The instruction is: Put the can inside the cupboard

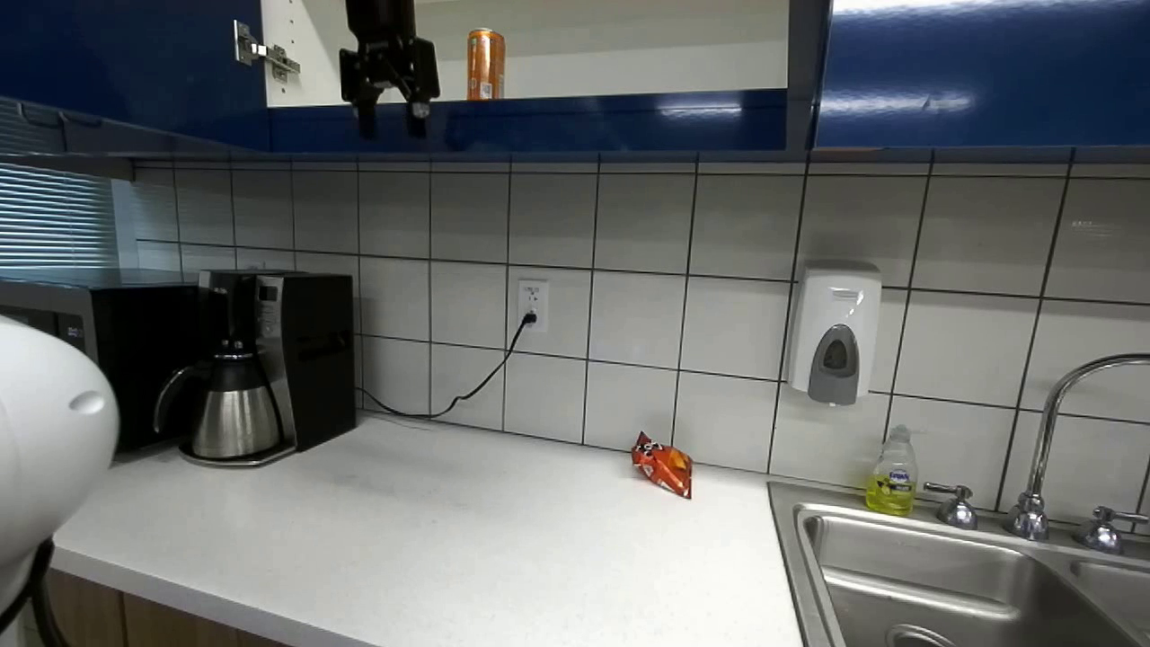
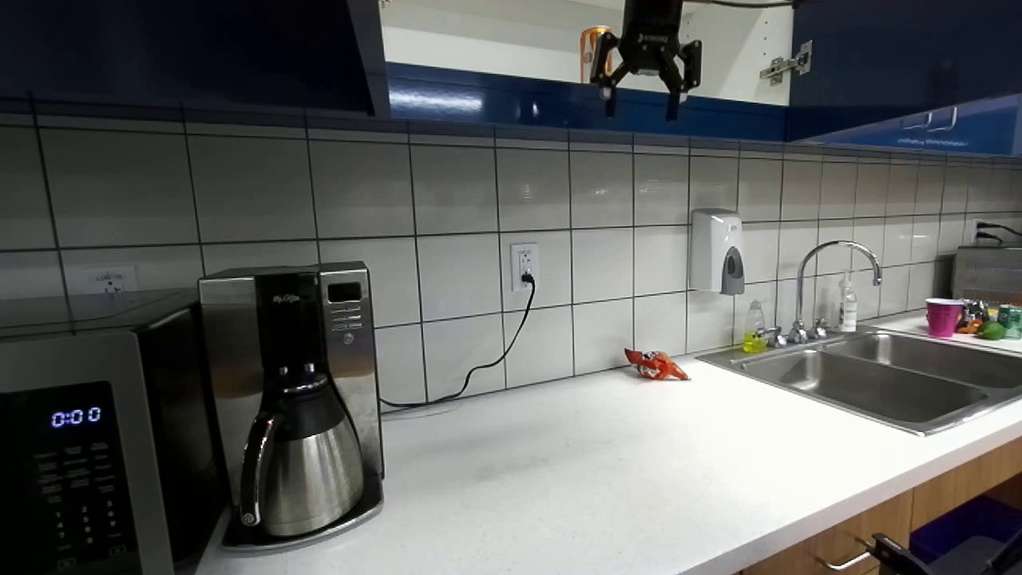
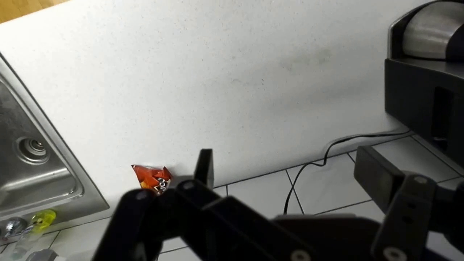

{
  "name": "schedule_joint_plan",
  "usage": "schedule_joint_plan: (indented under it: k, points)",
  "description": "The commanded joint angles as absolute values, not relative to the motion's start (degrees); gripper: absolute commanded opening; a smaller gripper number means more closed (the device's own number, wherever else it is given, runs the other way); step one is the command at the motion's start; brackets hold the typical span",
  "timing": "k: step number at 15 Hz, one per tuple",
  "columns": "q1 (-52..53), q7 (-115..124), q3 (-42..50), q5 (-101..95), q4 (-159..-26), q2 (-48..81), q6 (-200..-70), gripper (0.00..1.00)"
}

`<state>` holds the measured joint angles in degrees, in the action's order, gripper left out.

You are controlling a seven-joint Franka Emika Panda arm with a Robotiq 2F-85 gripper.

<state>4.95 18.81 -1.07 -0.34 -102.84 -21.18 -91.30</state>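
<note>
The orange can [image 1: 486, 65] stands upright inside the open cupboard [image 1: 611, 124], near the front of its whitish interior. In an exterior view the can [image 2: 591, 49] is partly hidden behind a gripper finger, and the cupboard's blue bottom edge [image 2: 487, 97] runs below it. My gripper [image 1: 392, 124] points down in front of the cupboard, apart from the can in the other exterior view. It also shows in an exterior view [image 2: 641, 108]. In the wrist view the gripper's fingers [image 3: 290, 170] are wide apart with nothing between them. The can and cupboard interior are out of the wrist view.
An open blue door [image 1: 135, 72] hangs beside the cupboard opening. Below are the white counter [image 1: 431, 530], a coffee maker [image 1: 310, 359], a microwave [image 2: 88, 447], a red-orange wrapper [image 1: 663, 465], a power cord [image 1: 485, 382], a soap dispenser [image 1: 835, 332] and a sink [image 1: 916, 557].
</note>
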Motion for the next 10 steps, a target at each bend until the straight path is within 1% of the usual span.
schedule_joint_plan:
  k: [1,4,7,8,10]
  points:
    - [3.12,16.54,-1.77,1.24,-117.25,-27.45,-99.28,1.00]
    - [2.63,16.14,-1.71,0.98,-128.28,-31.35,-106.06,1.00]
    - [2.22,15.52,-1.40,1.53,-135.06,-33.33,-109.93,1.00]
    - [1.87,17.12,-2.45,0.78,-130.30,-29.79,-107.46,1.00]
    - [1.76,16.81,-2.33,0.86,-133.50,-31.12,-108.88,1.00]
